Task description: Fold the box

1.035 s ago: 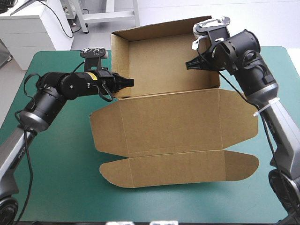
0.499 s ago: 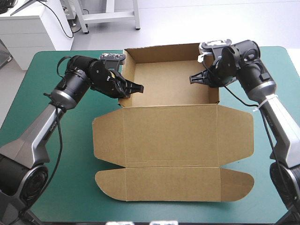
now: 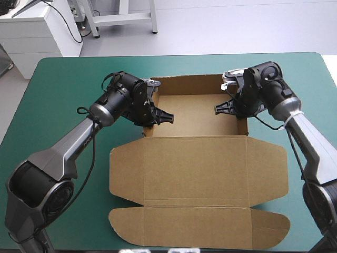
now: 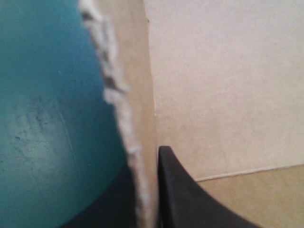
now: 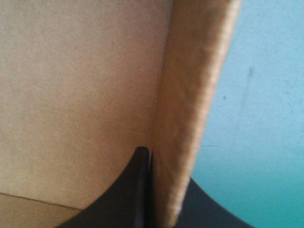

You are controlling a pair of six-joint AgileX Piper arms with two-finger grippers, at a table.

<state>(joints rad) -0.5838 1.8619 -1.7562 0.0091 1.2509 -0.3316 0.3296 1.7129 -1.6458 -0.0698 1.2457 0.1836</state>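
You are working the brown box [image 3: 195, 113] at the middle of the teal-green counter [image 3: 58, 95]. Its tray is being held toward the far edge with the walls raised, and its lid [image 3: 197, 168] is lying flat toward the near edge, with the rounded end flap [image 3: 200, 229] closest to the robot.

The left end effector [image 3: 166, 117] is clenching the tray's left wall [image 4: 140, 104]. One black finger is sitting inside the tray and the other outside, over the counter, and the left wrist view is showing the board's rough edge running up between them. The right end effector [image 3: 220, 109] is gripping the right wall [image 5: 190, 95] in the same way, again with one finger on each side of the board.

You are probably pinching both side walls at once for two reasons: it presses the tucked layers of each wall tight so they do not spring apart, and it holds the tray square and steady as it is lowered to the counter. Both grips are sitting near the tray's front corners, close to the lid's hinge line, which is likely where the tucked board is most inclined to lift. The lid is resting clear of both arms, leaving the tray's inside open to them.
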